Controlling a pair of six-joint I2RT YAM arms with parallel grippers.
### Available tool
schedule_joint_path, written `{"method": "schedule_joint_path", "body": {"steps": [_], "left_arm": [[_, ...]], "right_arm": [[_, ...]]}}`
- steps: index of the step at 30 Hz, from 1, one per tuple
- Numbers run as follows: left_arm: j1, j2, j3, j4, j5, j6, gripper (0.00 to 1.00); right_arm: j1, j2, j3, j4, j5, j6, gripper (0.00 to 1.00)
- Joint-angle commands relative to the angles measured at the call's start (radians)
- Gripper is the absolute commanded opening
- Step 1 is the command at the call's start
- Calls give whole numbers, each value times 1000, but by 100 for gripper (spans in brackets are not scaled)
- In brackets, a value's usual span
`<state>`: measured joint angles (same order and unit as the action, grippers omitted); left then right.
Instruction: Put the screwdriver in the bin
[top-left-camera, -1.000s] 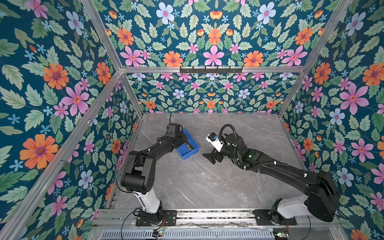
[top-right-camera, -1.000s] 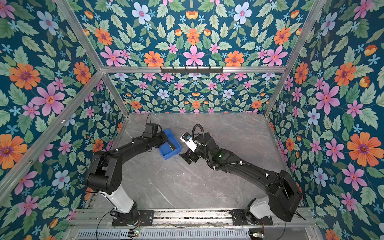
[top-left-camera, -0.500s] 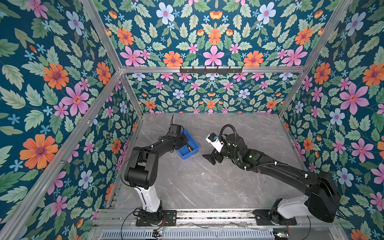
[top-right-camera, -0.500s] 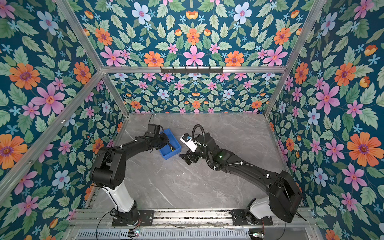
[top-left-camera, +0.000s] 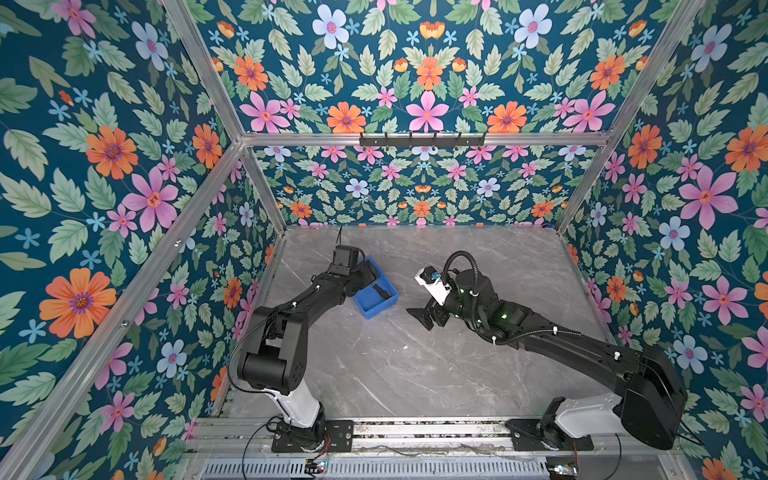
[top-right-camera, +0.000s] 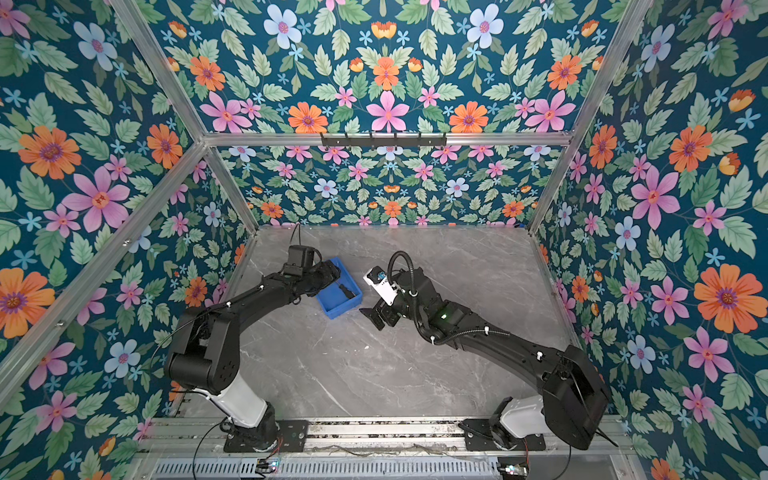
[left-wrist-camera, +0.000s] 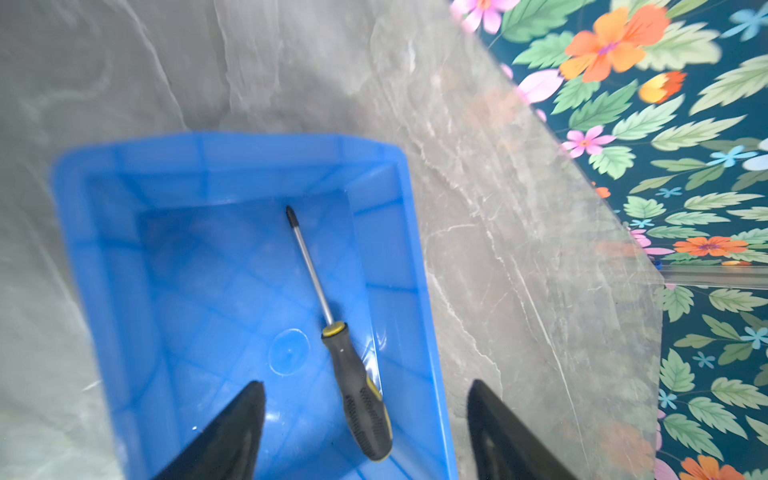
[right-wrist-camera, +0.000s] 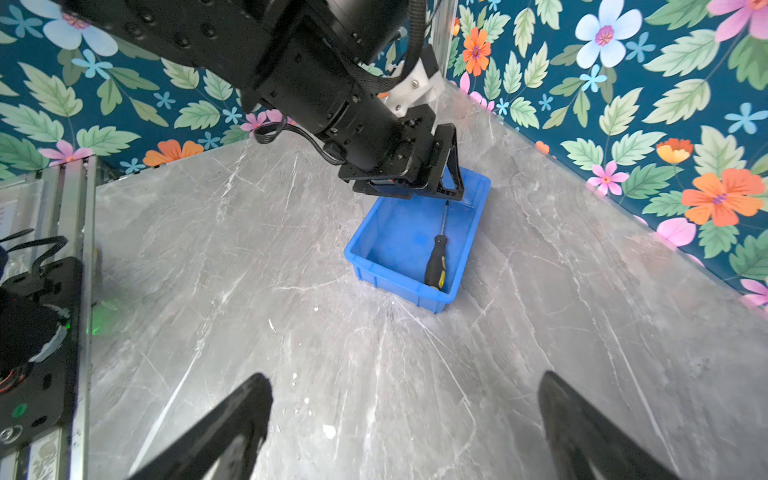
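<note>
screwdriver (left-wrist-camera: 353, 374) lies flat inside bin (left-wrist-camera: 104, 249) along one long wall, left gripper (left-wrist-camera: 365, 384) above it with jaws spread and empty, right gripper (right-wrist-camera: 404, 375) also spread, so placement looks done, only pulling clear remains.

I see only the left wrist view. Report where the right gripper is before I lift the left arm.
Observer: In both top views the right gripper hovers over the marble tabletop, right of the blue bin and apart from it.
Operator: State what it carries.
Observer: Nothing; the right wrist view shows its fingers spread with only bare tabletop between them.
Operator: Give the bin's place on the table.
Observer: In both top views it sits left of the table's middle, in the rear half.
</note>
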<state>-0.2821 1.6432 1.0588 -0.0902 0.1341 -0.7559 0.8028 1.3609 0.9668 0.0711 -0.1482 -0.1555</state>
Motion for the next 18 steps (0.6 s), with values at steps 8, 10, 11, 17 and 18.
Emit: {"method": "schedule_joint_path", "body": {"steps": [8,10,11,17,18], "left_arm": [[-26,-195,-97,22,-163,216,100],[-26,-249,-149,78,-197,266,100],[-26,-272,-174,103,-213,290,100],[-23,-405,-378,340,-295,422,100],[-25,-420,-409,373,-310,441,100]], "right_arm": [[-24,-64,-66,106,70,53,99],[-43,-85,-89,126,74,76,99],[-54,-96,-100,134,75,88,99],[-135,-187,-199,198,135,158,99],[-155,-206,-218,208,147,173,99]]}}
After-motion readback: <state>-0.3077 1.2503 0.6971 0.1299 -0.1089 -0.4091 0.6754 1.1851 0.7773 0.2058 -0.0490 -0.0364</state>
